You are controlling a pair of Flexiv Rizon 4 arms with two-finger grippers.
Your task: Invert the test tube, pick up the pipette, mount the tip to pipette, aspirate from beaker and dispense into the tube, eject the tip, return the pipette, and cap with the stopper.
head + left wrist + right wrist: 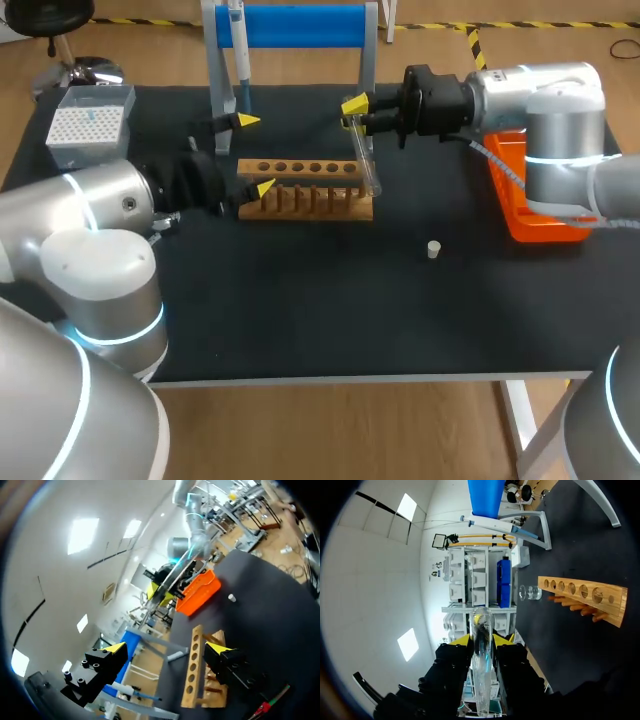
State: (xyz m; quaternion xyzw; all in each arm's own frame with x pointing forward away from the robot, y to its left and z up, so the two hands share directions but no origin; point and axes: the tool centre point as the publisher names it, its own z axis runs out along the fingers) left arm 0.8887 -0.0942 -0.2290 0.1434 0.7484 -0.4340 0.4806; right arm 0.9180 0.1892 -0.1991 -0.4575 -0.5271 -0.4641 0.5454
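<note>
**Item 1, right arm** (540, 110): brought in from the head view's right side. Forearm is kept approx. level above the table (330, 300), w/ fingers aimed toward the left.

**Item 2, right gripper** (482, 639): closed narrowly on the test tube (481, 680); glass is clamped btwn both yellow tips, from two sides. Tube is carried crosswise to the fingers, w/ the rounded closed end shown on one side of the tips and the open mouth on the other. In head view its near end is seen against the right end of the rack (305, 190); contact cannot be told.

**Item 3, left arm** (100, 230): brought in from the left, w/ the elbow massed at the near-left corner. Wrist is held well above the table, seen by the rack's left end in head view.

**Item 4, left gripper** (255, 153): spread wide, nothing held. In head view one tip is seen behind the rack's left end, the other at its front corner.

**Item 5, pipette** (238, 40): hung on the blue stand (300, 25) at the table's far edge, untouched.

**Item 6, tip box** (90, 125): placed at the far-left corner.

**Item 7, beaker** (530, 592): clear glass, made out in right wrist view only, just off one end of the rack.

**Item 8, stopper** (433, 249): laid alone on the table, right of middle, well apart from the rack and both grippers.

**Item 9, orange bin** (530, 200): set at the right edge, partly covered by the right arm.
</note>
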